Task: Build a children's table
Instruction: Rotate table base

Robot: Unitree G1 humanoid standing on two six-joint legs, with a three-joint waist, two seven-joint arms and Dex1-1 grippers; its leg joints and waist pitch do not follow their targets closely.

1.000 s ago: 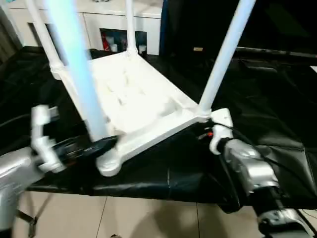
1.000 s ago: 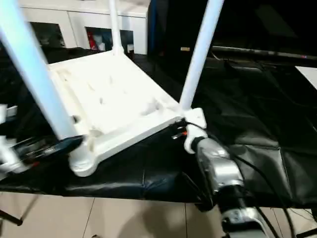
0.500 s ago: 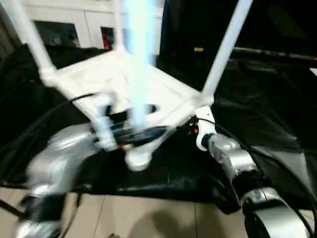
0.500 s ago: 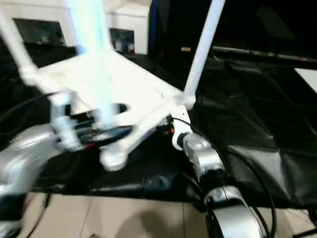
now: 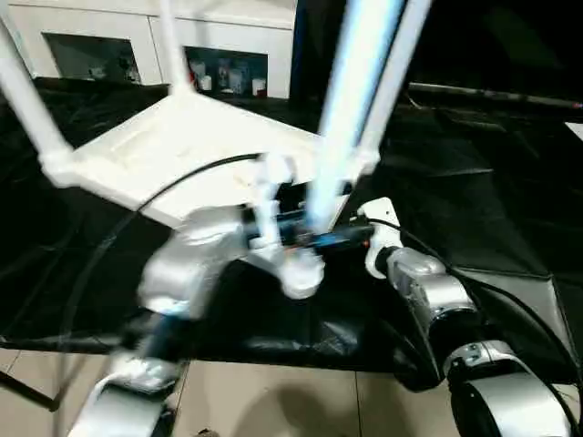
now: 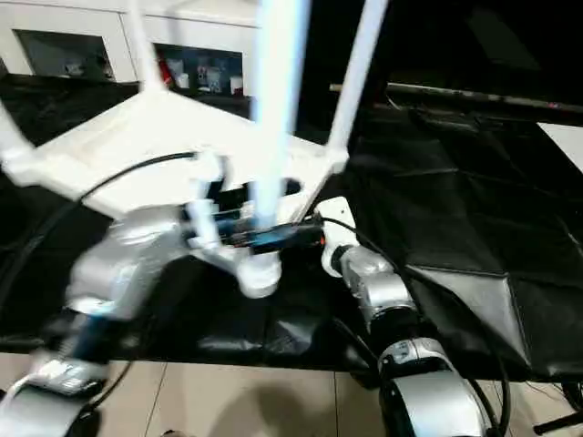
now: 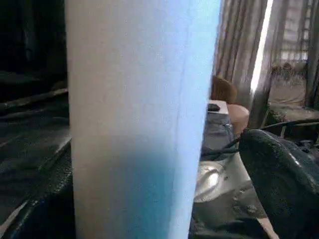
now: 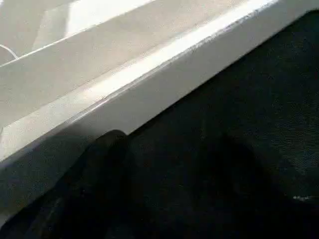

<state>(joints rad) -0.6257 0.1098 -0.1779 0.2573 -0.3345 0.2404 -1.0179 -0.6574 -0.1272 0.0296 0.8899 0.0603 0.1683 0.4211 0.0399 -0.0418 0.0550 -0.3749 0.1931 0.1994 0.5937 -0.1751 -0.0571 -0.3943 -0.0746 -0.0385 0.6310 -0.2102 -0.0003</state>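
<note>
Lying upside down at upper left to centre of frame on the black-covered worktop (image 5: 510, 209): children's table (image 5: 173, 150), legs up. Left gripper (image 5: 314, 238) fingers closed around the near leg (image 5: 342, 109) just above its corner socket. Right gripper (image 5: 373, 238), centre-right, sits at the tabletop edge; finger state can't tell.

both head eyes look forward and down from above the forearms, sharing the upturned table top (image 5: 182, 150) on the black cover. the left wrist camera sits tight against a leg (image 7: 134, 119); the right wrist camera hugs the top's edge (image 8: 149, 74).
</note>
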